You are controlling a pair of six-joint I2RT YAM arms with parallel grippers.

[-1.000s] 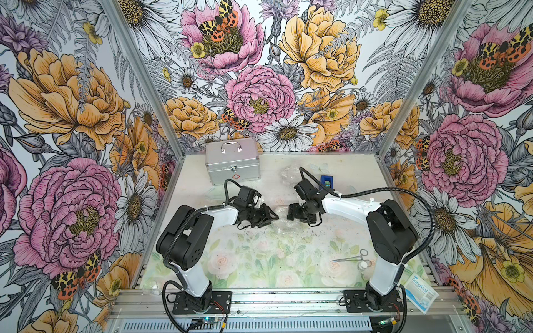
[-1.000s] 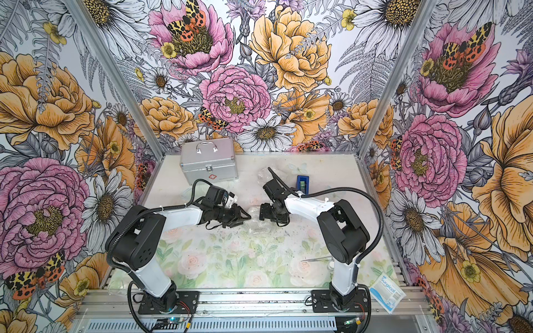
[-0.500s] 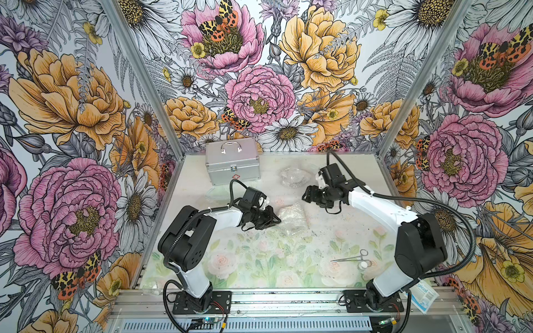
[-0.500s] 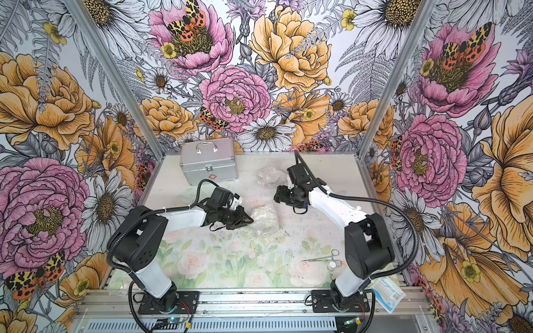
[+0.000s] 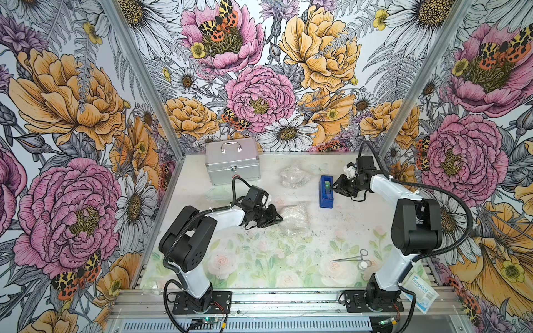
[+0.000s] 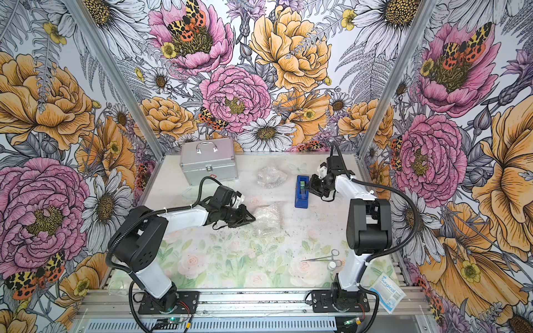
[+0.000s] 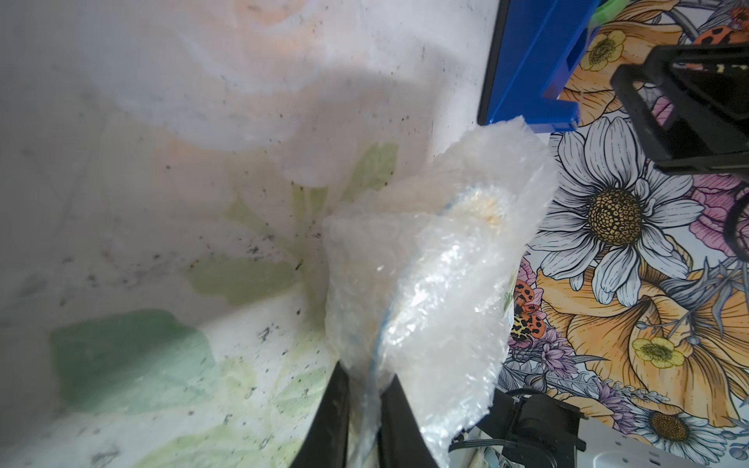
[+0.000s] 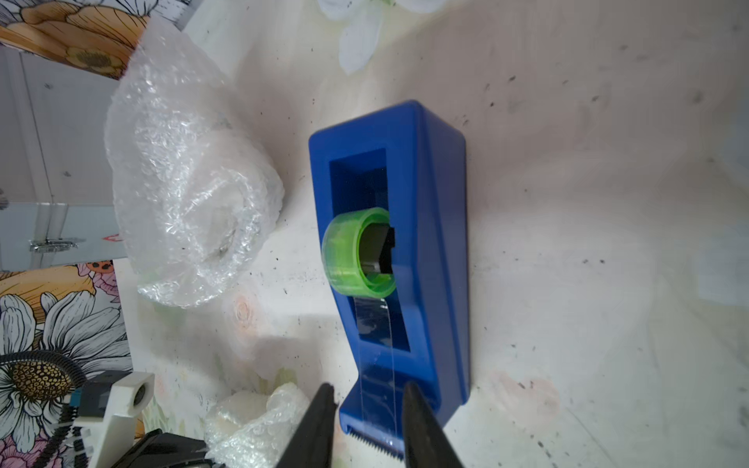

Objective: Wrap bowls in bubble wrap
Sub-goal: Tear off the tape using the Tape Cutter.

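Left arm lies low, left gripper (image 7: 364, 389) pinching the crinkly clear bubble wrap (image 7: 425, 283) bundle at the table (image 5: 360, 230) centre; right arm reaches back, right gripper (image 8: 369, 395) with jaws parted over the blue plastic tape dispenser (image 8: 429, 243)

One bowl (image 7: 482, 206) lies bundled in whitish bubble wrap (image 5: 294, 216) at mid-table, with only faint blue and yellow showing through the crinkled sheet. A second wrapped bundle (image 5: 292, 176) sits further back, near the rear wall, with a round outline and its contents hidden.

bright, even light; wrist views perhaps slightly blurred.
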